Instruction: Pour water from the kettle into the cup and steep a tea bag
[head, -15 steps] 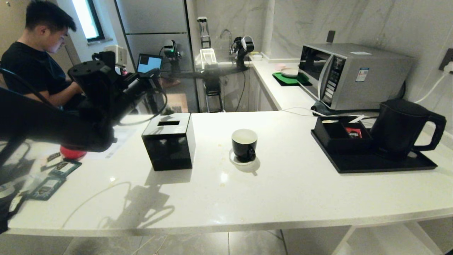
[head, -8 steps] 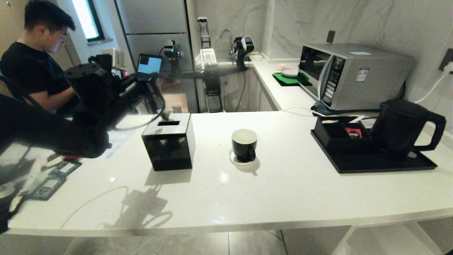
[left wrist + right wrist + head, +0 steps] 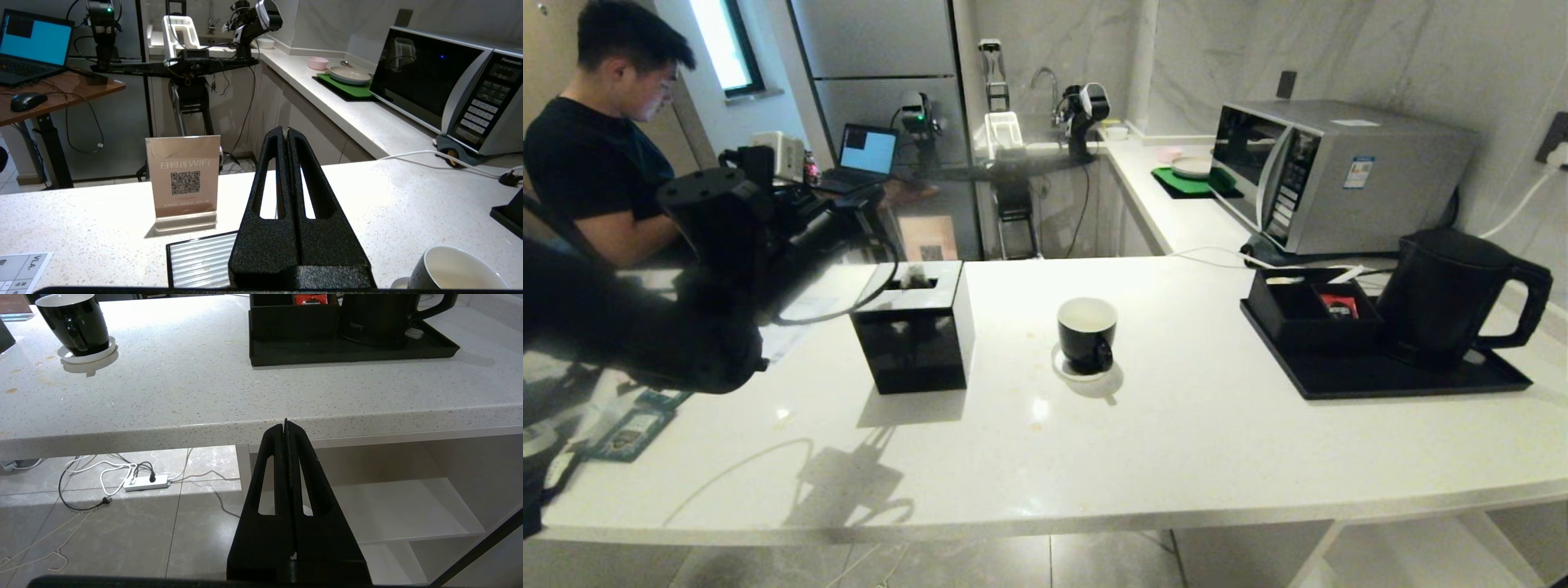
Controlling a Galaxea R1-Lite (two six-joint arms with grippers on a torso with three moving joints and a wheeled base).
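Mostly white speckled counter, marble-tiled kitchen.

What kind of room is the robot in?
Most likely a kitchen. There is a microwave on the white counter, a sink tap at the back, and a kettle near a cup.

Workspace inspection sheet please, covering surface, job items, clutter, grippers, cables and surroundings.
Surface: white counter, some small stains near the cup.
Job's things: cup on a white coaster, centre; kettle on black tray, right. Tea bag: not made out.
Clutter: black tissue box, teal sachets, QR sign.
Grippers: left gripper raised over the counter's left part, jaws shut; right gripper below the counter edge, jaws shut.
Cables: white cord by microwave; power strip on floor.
Surroundings: seated person, laptop.
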